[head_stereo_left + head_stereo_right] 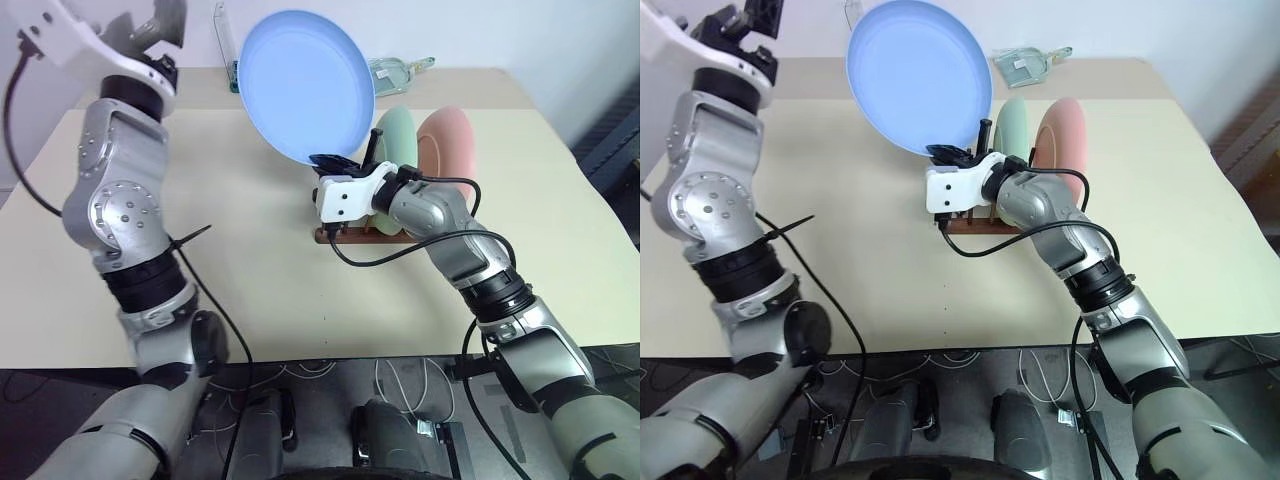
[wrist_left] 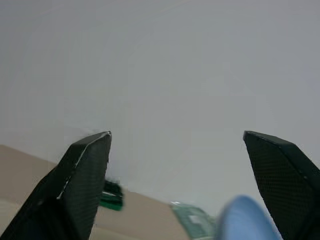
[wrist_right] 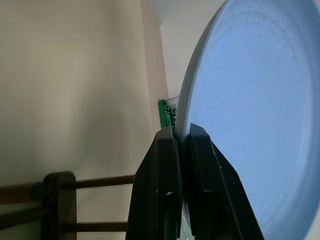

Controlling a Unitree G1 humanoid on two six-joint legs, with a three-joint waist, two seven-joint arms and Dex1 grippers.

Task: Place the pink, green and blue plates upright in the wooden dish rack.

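The blue plate (image 1: 305,85) is raised over the table, tilted, its lower rim pinched by my right gripper (image 1: 330,162); the right wrist view shows both fingers (image 3: 167,165) clamped on that rim (image 3: 250,125). The green plate (image 1: 397,135) and pink plate (image 1: 450,140) stand upright side by side in the wooden dish rack (image 1: 345,235), just behind my right hand. My left gripper (image 2: 177,137) stands wide open with nothing in it, high at the far left (image 1: 150,25), apart from the blue plate. My right hand hides part of the rack.
The beige table (image 1: 250,260) has bare room to the left and in front of the rack. A clear container with a green part (image 1: 400,70) lies at the back edge. Black cables hang from both arms.
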